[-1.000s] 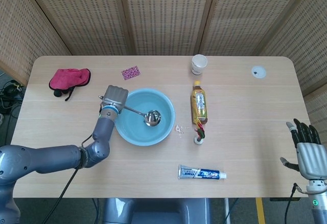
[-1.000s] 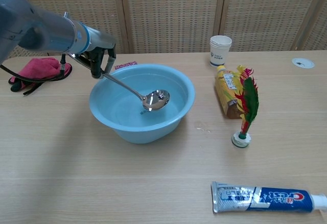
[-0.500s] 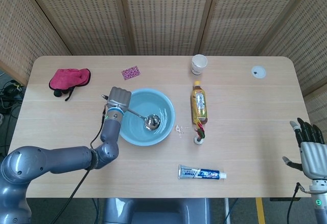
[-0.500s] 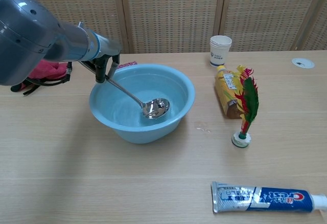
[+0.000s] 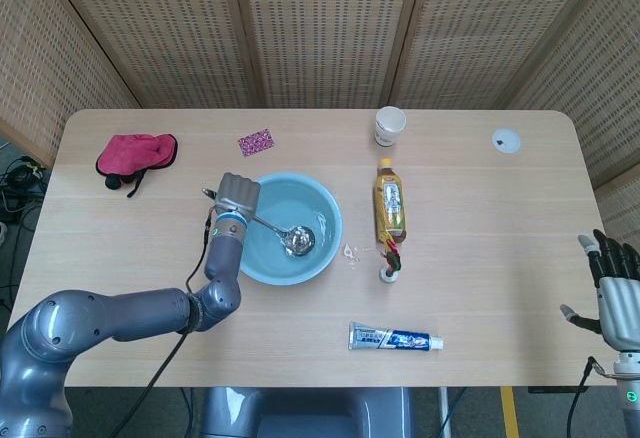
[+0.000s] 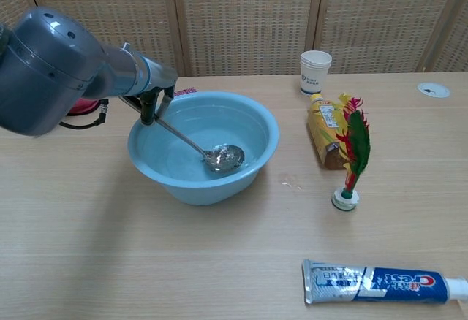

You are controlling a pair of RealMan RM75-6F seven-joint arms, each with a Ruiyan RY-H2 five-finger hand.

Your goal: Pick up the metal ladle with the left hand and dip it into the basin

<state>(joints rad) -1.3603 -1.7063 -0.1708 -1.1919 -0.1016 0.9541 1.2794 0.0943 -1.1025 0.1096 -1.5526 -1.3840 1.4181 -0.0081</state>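
My left hand grips the handle of the metal ladle at the left rim of the light blue basin. The ladle slants down to the right and its bowl rests low inside the basin, at the bottom. My right hand hangs off the table's right front corner with its fingers spread and nothing in it; it does not show in the chest view.
A tea bottle lies right of the basin, with a feather shuttlecock standing by its near end. A toothpaste tube lies near the front edge. A paper cup, a pink packet and a red cloth sit toward the back.
My left hand has shifted a little right and toward the basin, lowering the ladle so its bowl sank from mid-height to the basin's bottom. The right hand has slipped slightly lower and rightward.
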